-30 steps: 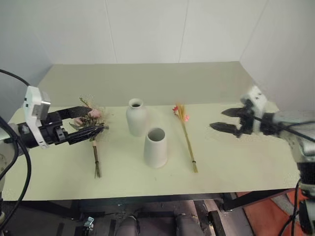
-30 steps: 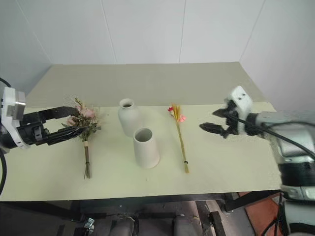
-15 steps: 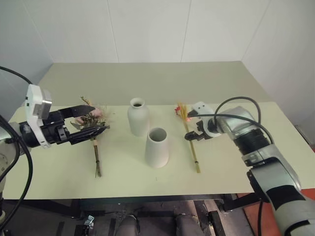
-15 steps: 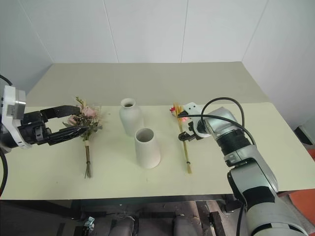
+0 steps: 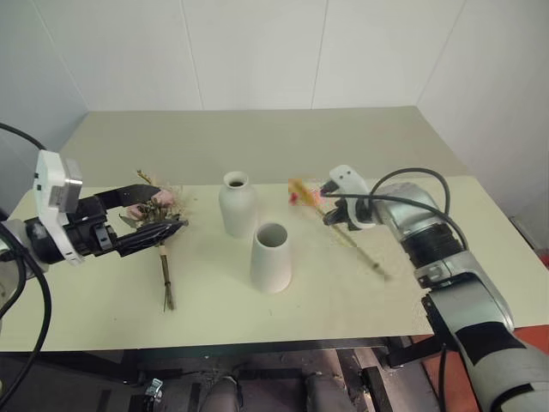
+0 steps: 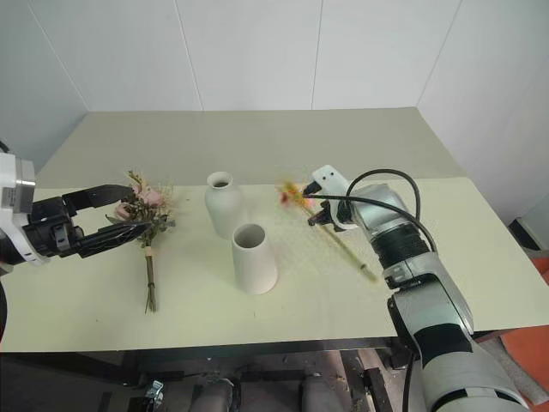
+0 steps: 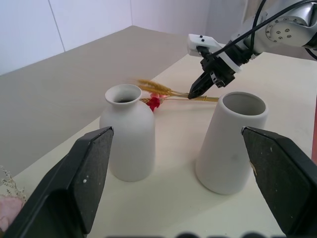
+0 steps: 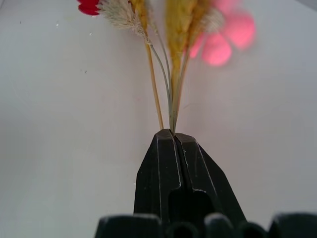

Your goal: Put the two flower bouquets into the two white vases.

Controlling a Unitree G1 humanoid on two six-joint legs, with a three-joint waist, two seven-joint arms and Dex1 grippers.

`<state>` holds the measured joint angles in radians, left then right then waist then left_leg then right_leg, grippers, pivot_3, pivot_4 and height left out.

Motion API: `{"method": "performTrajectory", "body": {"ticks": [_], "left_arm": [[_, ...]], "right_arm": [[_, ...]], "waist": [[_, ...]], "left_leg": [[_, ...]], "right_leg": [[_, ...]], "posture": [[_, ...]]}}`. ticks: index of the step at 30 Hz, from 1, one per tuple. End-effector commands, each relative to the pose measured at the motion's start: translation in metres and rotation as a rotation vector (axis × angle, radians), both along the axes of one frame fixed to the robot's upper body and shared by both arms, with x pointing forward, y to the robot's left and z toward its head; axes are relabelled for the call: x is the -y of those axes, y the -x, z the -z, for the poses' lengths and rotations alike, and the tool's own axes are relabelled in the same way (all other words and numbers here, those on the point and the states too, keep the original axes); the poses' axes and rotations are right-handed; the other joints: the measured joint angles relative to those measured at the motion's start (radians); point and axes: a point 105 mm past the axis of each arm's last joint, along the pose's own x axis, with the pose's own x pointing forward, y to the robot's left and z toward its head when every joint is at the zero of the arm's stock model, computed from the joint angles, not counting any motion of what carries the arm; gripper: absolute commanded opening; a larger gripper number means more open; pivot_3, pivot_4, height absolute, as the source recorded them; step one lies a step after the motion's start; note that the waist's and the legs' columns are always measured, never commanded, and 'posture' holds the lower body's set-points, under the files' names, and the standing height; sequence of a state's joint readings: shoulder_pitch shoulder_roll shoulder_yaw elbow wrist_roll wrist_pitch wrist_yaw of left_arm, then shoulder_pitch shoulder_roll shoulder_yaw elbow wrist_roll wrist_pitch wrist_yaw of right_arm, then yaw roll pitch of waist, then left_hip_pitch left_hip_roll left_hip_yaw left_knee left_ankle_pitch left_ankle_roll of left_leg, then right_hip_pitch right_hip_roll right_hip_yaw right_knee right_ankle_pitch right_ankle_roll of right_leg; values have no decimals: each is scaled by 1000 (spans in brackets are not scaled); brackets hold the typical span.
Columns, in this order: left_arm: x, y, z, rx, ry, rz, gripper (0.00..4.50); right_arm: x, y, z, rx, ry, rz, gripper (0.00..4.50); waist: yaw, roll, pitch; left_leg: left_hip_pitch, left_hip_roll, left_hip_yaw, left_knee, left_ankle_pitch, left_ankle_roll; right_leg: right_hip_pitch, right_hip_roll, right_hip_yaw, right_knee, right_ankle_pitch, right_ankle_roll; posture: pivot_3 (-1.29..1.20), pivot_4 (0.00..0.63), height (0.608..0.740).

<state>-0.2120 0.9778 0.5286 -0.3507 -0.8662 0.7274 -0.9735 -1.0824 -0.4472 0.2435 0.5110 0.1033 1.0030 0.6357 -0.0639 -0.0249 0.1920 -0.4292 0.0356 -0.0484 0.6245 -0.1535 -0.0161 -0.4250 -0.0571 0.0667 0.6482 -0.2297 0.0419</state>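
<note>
Right wrist view has my right gripper [image 8: 172, 135] pinched tight on the grass-stalk bunch [image 8: 171, 74], just right of the cone vase [image 5: 271, 257]. Left of that vase my left gripper [image 5: 153, 213] hangs wide over the rose bunch [image 5: 159, 225]; the bottle vase [image 5: 238, 204] stands just behind.

I count two white vases — a narrow-necked bottle vase [image 5: 238, 204] and a wide-mouthed cone vase [image 5: 271, 257]. Two bouquets as well — the slim yellow-stalk bunch [image 5: 343, 230] and the bushy rose bunch [image 5: 159, 225]. One table [image 5: 429, 292] bears them all.
</note>
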Motion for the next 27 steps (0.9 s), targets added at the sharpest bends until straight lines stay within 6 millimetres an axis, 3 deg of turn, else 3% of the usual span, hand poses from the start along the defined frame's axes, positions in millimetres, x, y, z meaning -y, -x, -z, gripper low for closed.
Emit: {"method": "performTrajectory", "body": {"ticks": [1,4,8,13,15,20,24,27], "left_arm": [[0,1,-10,38,-9,15,4500],[-1,-1,-11,36,-13,21,4500],[0,-4,-11,38,-14,36,4500],[1,-7,-12,39,-14,49,4500],[1,-7,-13,40,-14,52,4500],[0,-7,-14,39,-1,41,4500],[-4,-6,-13,31,9,4,4500],[-5,-5,-12,28,13,-6,4500]], "right_arm": [[0,-10,-51,132,-169,71,17],[-4,-16,-87,245,-316,78,17],[-26,-14,-159,510,-556,-14,17],[-67,12,-238,669,-922,-188,17],[-80,23,-255,710,-1005,-258,17],[-113,33,-260,731,-1086,-337,17],[-139,34,-242,720,-1071,-378,17],[-147,34,-233,724,-1074,-392,17]], "waist": [[0,0,0],[-4,0,0],[-9,0,0],[-9,1,0],[-8,1,0],[-6,0,0],[-6,0,0],[-7,0,0]], "left_leg": [[0,0,0,0,0,0],[0,0,0,0,0,0],[0,0,0,-1,0,0],[0,1,0,-2,0,0],[0,1,0,-2,0,0],[0,1,0,-2,0,0],[0,1,-1,-2,0,0],[0,1,-1,-3,0,0]], "right_leg": [[0,0,0,0,0,0],[0,0,0,0,0,0],[0,0,0,0,0,0],[-1,1,0,0,0,0],[-1,1,0,0,0,0],[0,1,0,0,0,-1],[0,1,-1,0,0,-1],[-1,1,0,0,0,-1]], "posture": [[0,150,740],[0,150,740],[0,150,740],[0,150,740],[0,150,740],[0,150,740],[0,150,740],[0,150,740]]}}
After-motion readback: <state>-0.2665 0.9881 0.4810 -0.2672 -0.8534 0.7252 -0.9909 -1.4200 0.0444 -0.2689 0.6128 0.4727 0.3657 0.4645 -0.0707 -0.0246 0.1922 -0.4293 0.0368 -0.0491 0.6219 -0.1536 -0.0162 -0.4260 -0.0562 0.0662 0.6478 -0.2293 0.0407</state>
